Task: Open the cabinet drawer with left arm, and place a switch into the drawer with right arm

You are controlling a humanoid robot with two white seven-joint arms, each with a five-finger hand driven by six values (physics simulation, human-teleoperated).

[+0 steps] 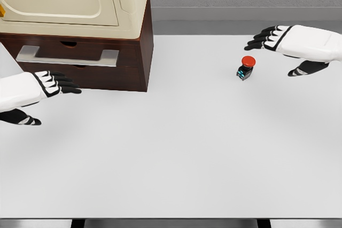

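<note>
I see the left hand [53, 84] released, fingers extended, below the shut cabinet drawer [69, 55]. Right hand [275, 38] released too, hovering beside the red-capped switch [246, 68] on the desk [187, 148].

Brown cabinet [107, 52] at the table's [176, 153] far left; drawer [75, 57] closed, metal handle [68, 56] across its front. Left hand [51, 85] fingers extended, below and in front of the handle, not touching. Switch [246, 68] with red button upright on table, right of centre. Right hand [278, 38] open, hovering just beyond and right of it.
</note>
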